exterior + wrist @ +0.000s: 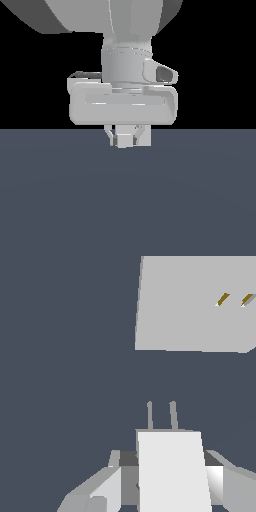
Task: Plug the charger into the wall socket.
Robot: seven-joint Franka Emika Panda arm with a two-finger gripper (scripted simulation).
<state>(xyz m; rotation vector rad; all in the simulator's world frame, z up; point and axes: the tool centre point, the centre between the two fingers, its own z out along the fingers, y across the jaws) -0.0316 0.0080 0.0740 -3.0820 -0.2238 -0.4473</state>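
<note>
In the wrist view we see the gripper [172, 483] clamping the charger [172, 471], prongs toward the wall socket [190, 306], apart; the exterior view partly hides the socket behind the gripper.

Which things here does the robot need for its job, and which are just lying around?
Needed:
- charger, with two prongs, held in the gripper
- wall socket, with two yellowish slots

Just lying around:
- nothing else; only the dark floor
</note>
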